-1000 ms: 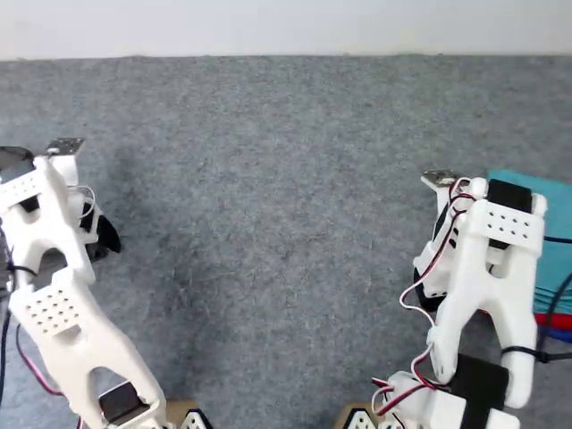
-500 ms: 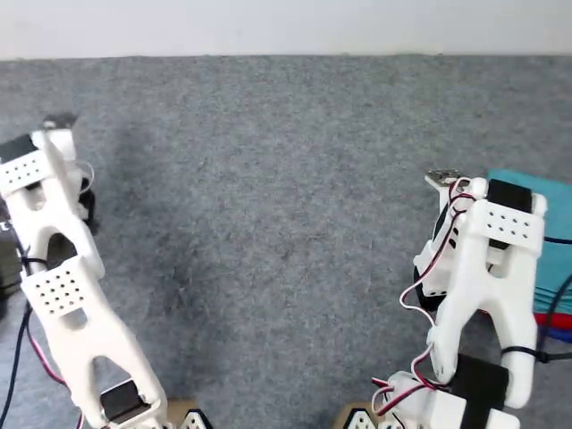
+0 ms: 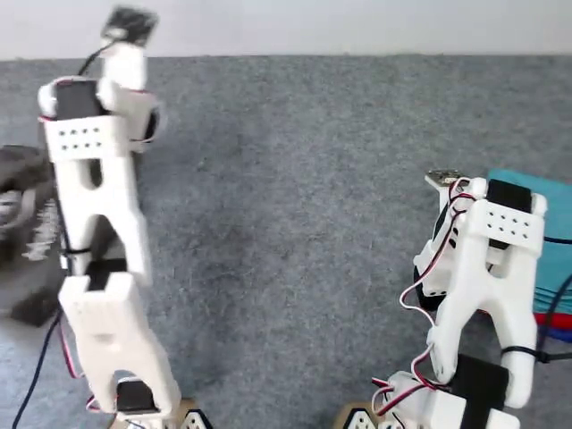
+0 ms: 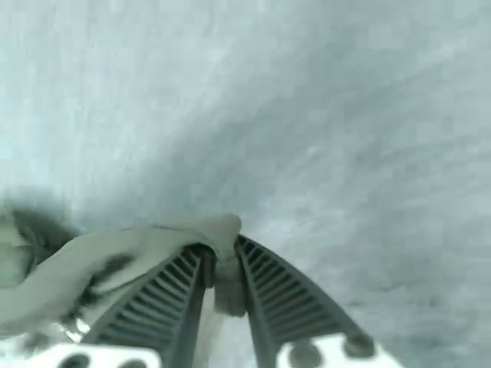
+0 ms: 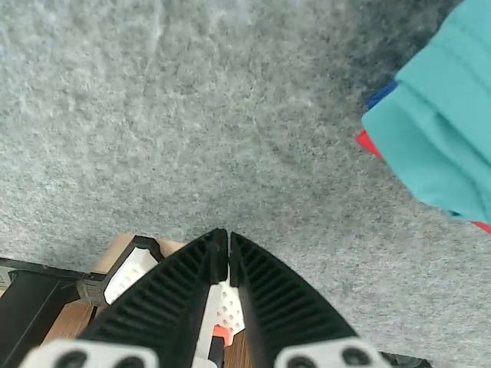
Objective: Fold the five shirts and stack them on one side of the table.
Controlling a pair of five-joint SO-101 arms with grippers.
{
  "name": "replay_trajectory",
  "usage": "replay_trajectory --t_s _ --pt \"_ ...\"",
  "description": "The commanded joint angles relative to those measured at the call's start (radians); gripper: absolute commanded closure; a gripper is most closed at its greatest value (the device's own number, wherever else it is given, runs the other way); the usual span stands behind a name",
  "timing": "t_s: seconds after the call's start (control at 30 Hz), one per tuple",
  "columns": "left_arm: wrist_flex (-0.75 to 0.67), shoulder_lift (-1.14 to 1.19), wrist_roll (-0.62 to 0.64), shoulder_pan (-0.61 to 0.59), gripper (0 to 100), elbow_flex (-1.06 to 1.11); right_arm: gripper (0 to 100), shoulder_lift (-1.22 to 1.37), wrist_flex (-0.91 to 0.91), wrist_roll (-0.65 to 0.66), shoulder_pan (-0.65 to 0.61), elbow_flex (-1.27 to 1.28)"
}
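Left wrist view — left gripper [image 4: 222, 264] pinched tight on a fold of dark shirt [image 4: 115, 261], bunched at the table [image 3: 304, 179]'s left side | right gripper [image 5: 221, 253] closed on nothing, beside the teal-topped folded stack [image 5: 437, 146] at right edge

dark shirt [image 3: 22, 214]: blurred, cut off | shirt stack [image 3: 556, 268]: cut by edge

The black ribbed left pincer [image 4: 224, 247] is clamped on a fold of a dark cloth shirt [image 4: 107, 262]. A grey felt worktop [image 4: 345, 138] lies beyond.
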Motion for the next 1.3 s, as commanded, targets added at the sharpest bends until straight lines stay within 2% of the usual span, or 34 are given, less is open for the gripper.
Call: replay_trajectory --t_s 0.0,0.3,0.5,0.6,0.73,0.87,1.0,1.1,1.27 --pt "0.012 -0.17 0.009 0.152 99 -0.044 98.9 -0.042 0.039 -0.012 -0.007 0.003" --pt "0.015 -0.285 0.014 0.497 99 -0.035 98.9 -0.047 0.038 -0.012 -0.007 0.114" --pt "0.017 -0.353 0.015 0.628 99 0.004 98.9 -0.051 0.038 -0.012 -0.002 0.129" --pt "0.017 -0.468 0.015 0.675 99 0.182 98.9 -0.053 0.038 -0.014 0.019 0.086" --pt "0.017 -0.7 0.009 0.684 99 0.565 99.0 -0.053 0.038 -0.014 0.07 -0.031" --pt "0.015 -0.957 -0.008 0.62 99 0.935 99.0 -0.047 0.038 -0.012 0.076 -0.166" --pt "0.015 -1.209 -0.041 0.479 99 1.184 98.9 -0.041 0.005 -0.014 0.056 -0.273" --pt "0.015 -1.367 -0.081 0.321 99 1.311 98.9 -0.041 -0.031 -0.014 0.015 -0.318" --pt "0.015 -1.556 -0.204 -0.026 99 1.463 98.9 -0.041 -0.102 -0.014 -0.128 -0.354"
